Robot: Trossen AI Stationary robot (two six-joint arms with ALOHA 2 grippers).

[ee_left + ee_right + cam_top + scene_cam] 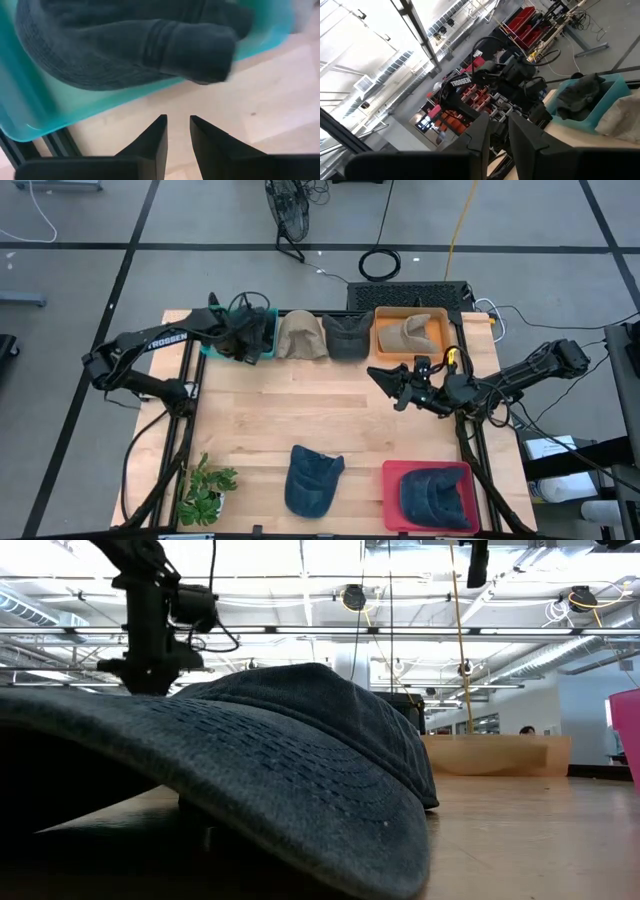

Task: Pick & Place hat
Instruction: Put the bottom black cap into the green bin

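Two end effectors work the wooden desk [250,410]: the left end effector [243,340], fingers slightly apart and empty, hovers beside the teal bin [262,345]; a limp denim hat [312,479] lies front-centre; the right end effector [397,385], narrowly parted, hangs empty.

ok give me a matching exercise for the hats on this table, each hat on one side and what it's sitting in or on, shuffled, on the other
Hats:
1. tan hat
2. dark hat at the far left
3. blue hat at the near right
4. blue hat near the plant

Places:
A. bare wooden table
B. orange bin
C. red bin
D. teal bin

Pairs: 1-B, 2-D, 3-C, 4-A
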